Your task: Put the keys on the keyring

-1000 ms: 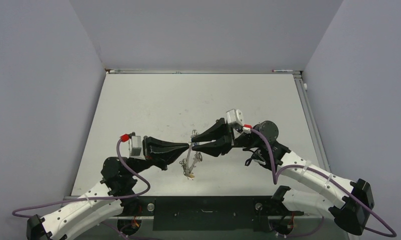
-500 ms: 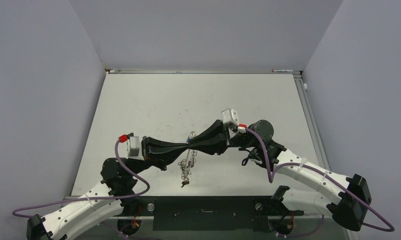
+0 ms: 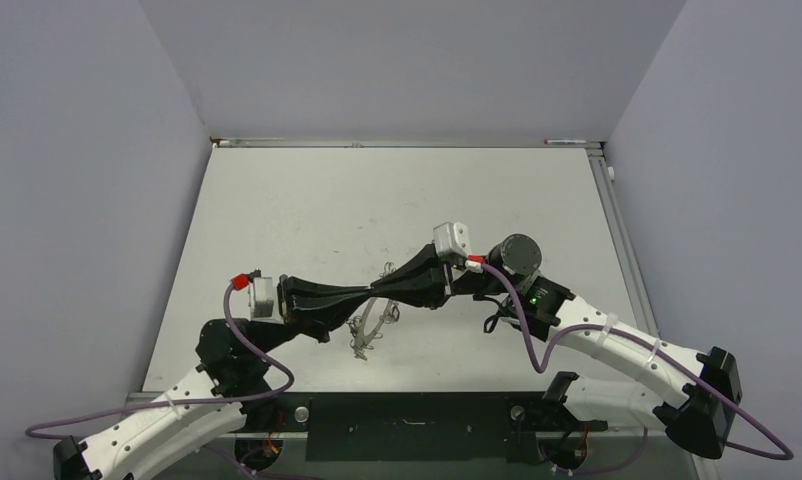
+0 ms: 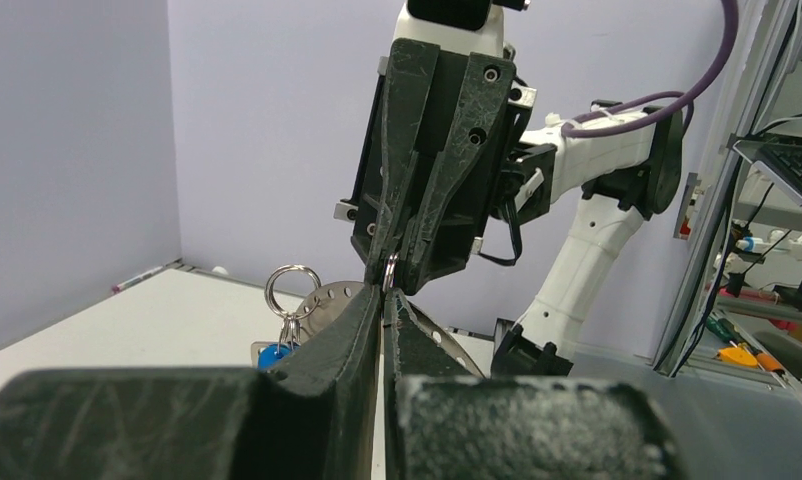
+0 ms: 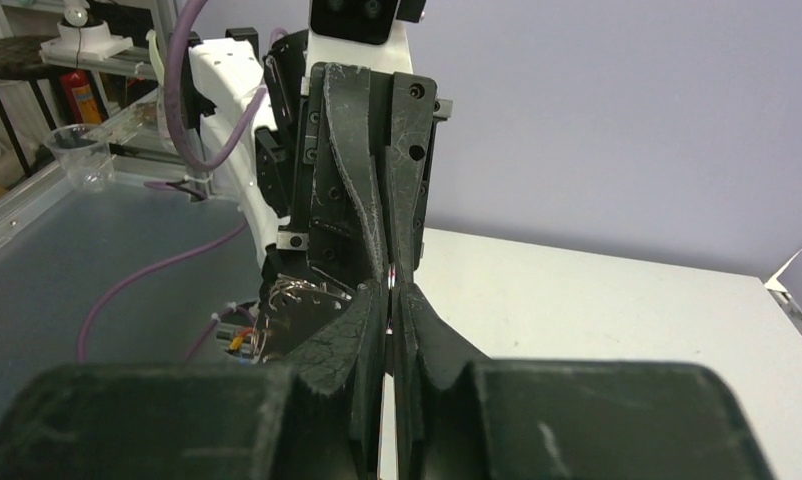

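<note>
— What does the left gripper (image 3: 363, 293) have?
— Its fingers are pressed together on the rim of the keyring (image 4: 329, 298), which it holds up off the table (image 3: 307, 200) near the middle. The grey plate shows on both sides of the fingertips.
— And the keys (image 3: 365, 338)?
— They hang on small split rings around the keyring's rim. In the left wrist view, one with a blue tag (image 4: 270, 354) dangles from a split ring (image 4: 293, 289) at the plate's left edge.
— The right gripper (image 3: 381, 291)?
— It meets the left one tip to tip, closed tight on a small metal loop (image 4: 390, 270) just above the left fingertips. I cannot tell whether that loop belongs to a key.
</note>
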You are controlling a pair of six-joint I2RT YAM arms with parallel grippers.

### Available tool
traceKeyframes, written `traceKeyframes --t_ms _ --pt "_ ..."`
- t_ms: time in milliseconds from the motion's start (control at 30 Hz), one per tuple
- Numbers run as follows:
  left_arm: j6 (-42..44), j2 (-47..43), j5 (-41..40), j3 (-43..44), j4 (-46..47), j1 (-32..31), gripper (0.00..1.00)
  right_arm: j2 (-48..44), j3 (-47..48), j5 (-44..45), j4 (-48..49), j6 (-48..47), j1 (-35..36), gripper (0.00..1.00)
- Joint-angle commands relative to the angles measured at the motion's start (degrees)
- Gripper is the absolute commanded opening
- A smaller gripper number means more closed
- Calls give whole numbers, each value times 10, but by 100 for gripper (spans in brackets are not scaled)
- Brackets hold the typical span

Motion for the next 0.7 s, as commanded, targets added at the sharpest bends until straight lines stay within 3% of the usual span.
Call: traceKeyframes --t_ms 0,333,667 --pt "27 -25 -2 38 -53 -1 0 -7 35 2 -65 -64 9 5" --pt "92 -50 3 85 -200 -1 17 -15 58 3 -116 -101 4 5" --pt "210 -27 20 208 -445 -1 26 -15 88 -5 -183 -134 2 5"
